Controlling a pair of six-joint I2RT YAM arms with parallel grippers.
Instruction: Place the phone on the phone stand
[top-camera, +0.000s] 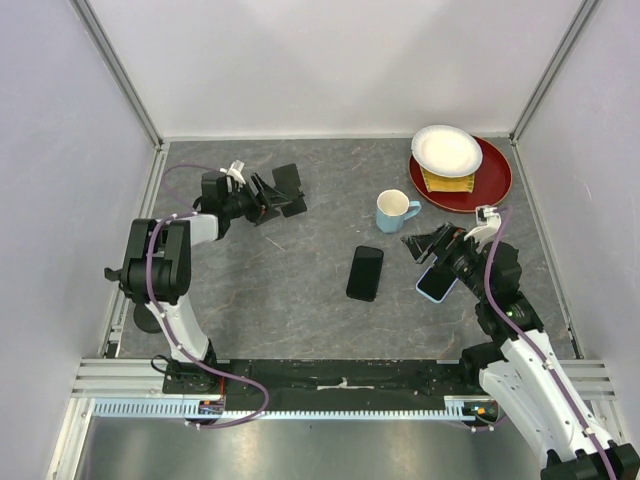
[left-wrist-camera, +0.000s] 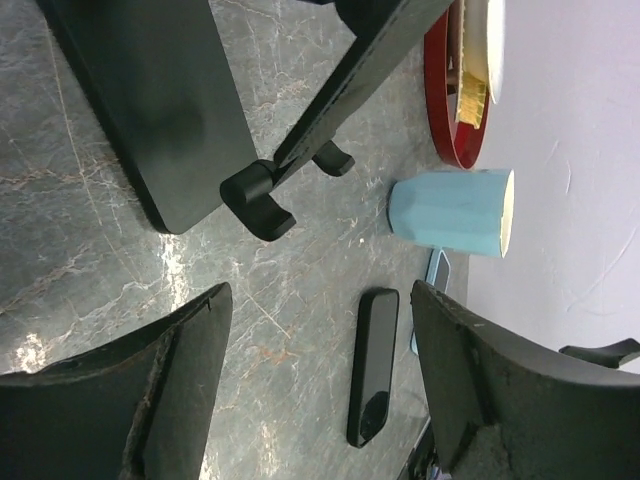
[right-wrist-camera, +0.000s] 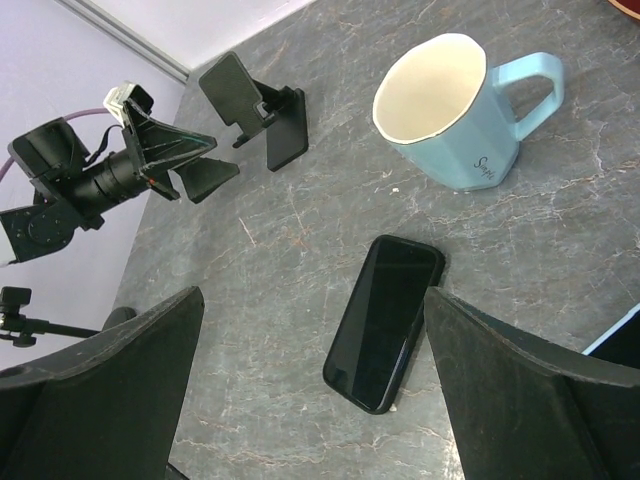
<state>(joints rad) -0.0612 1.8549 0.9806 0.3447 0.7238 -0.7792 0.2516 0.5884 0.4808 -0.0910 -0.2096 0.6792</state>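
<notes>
Pick-up stage, by the look of it: no hold yet on the black phone (top-camera: 365, 272), flat on the grey table (top-camera: 250, 300) roughly midway between the arms and well apart from the phone stand (top-camera: 287, 192) at the far left. Shows the right gripper (top-camera: 432, 250) poised just right of the phone, with fingers spread wide and clamped on nothing. Shows the left gripper (left-wrist-camera: 320, 290) aimed at the stand from close by, likewise parted and empty, possibly there to steady the stand.

Calls next, most likely, for moving the left gripper in and closing it on the stand while the right one waits, then bringing the right gripper down over the phone's long edges, closing on them, then carrying it left to the stand's ledge.

Crowds the right side with a pale blue mug (top-camera: 395, 210) just beyond the phone and a second handset (top-camera: 437, 285) in a light blue case directly beneath the right gripper, near enough to be caught by mistake. Leaves a red plate (top-camera: 495, 185), a white dish (top-camera: 446, 150) and a yellow item (top-camera: 448, 182) in the far right corner, off the likely route.
</notes>
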